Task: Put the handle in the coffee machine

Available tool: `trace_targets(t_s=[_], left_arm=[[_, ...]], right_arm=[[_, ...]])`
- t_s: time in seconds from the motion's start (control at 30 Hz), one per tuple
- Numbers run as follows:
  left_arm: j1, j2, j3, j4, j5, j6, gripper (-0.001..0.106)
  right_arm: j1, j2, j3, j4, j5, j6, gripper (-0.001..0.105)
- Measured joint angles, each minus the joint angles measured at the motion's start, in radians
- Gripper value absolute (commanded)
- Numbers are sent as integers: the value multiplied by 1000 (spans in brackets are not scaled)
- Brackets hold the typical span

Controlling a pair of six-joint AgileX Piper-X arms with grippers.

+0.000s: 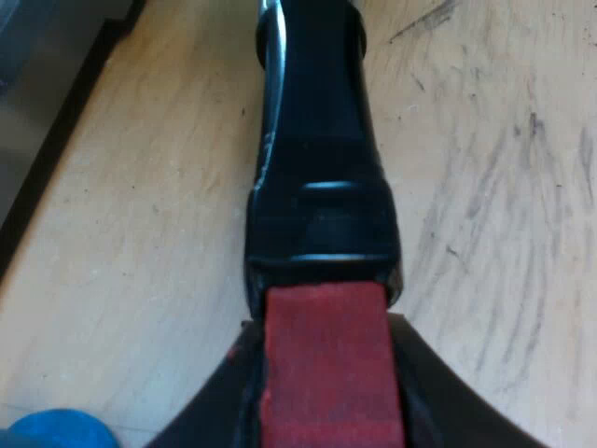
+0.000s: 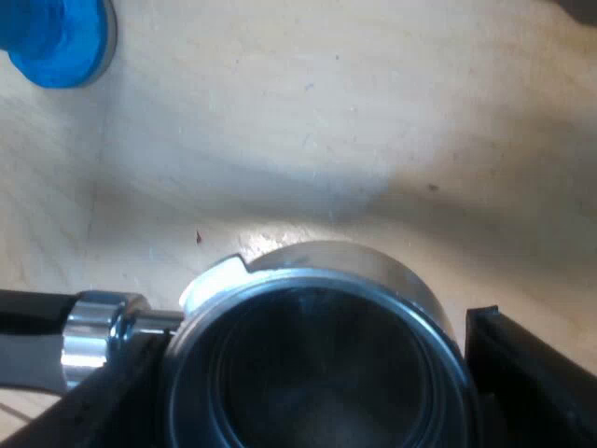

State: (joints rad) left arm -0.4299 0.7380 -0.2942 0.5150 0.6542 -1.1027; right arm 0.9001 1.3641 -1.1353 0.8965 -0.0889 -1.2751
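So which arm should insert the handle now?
Left, probably: the left gripper clamps the handle by its red end, away from the basket that locks in; the right gripper grips that basket and may block it.

No text, label, brand, number or sign can be read on the holder, tamper or surface.
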Motion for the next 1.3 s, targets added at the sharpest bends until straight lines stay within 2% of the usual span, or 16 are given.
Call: trace_targets(t_s=[0.07, 0.13, 0.4, 0.57, 0.9, 1.0, 1.03, 1.13, 1.27, 1.3], left_arm=[[0, 0, 0, -9, -7, -3, 0], [0, 0, 0, -15, -10, -3, 0], [0, 0, 4, -23, -13, 3, 0], [0, 0, 9, -20, -13, 3, 0], [4, 0, 9, -20, -13, 3, 0], [56, -3, 9, -7, -13, 6, 0], [76, -11, 9, 7, -13, 6, 0], [106, -26, 3, 31, -20, 6, 0], [179, -34, -45, 112, 4, 6, 0], [189, -34, -48, 119, 11, 6, 0]], right_arm=[[0, 0, 0, -25, 4, -3, 89], [0, -1, 0, -55, 4, -3, 90], [0, -4, 0, -100, 39, 8, 90], [0, -40, -13, -101, 187, -23, 90], [0, -132, -73, -55, 257, -36, 90], [0, -145, -75, -26, 287, -38, 90], [11, -178, -75, 11, 360, -38, 90], [51, -231, -75, 27, 487, -36, 90], [162, -246, -75, 27, 689, -34, 90], [167, -246, -75, 27, 698, -34, 90]])
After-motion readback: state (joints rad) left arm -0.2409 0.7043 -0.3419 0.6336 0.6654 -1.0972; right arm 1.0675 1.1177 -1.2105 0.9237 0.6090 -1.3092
